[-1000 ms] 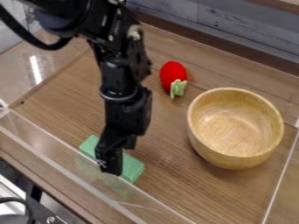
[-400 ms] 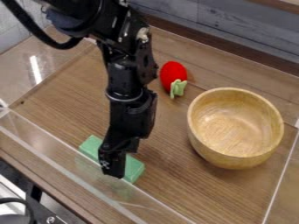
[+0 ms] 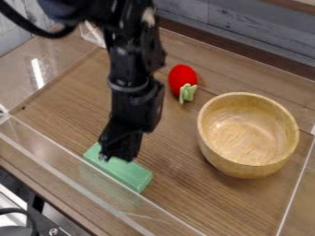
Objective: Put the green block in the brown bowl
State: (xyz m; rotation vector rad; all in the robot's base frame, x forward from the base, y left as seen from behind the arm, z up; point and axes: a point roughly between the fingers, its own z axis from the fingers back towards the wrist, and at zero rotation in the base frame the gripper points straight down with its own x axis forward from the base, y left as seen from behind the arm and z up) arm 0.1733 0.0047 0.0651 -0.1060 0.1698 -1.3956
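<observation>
The green block (image 3: 133, 174) lies flat on the wooden table near the front left, a light green elongated slab. My gripper (image 3: 114, 155) reaches down over its left half, and the fingers are above the block, which still rests on the table. The arm hides part of the block's left end. The brown bowl (image 3: 207, 125), round, wooden and thick-rimmed, stands to the right with nothing inside, well apart from the gripper.
A small red rounded object with a green stem (image 3: 182, 79) sits behind the bowl, close to the arm. A clear plastic wall (image 3: 62, 180) runs along the table's front edge, just in front of the block.
The fingers, down at the block before, have risen off it. The arm has shifted slightly left and leaned; the block stays on the table.
</observation>
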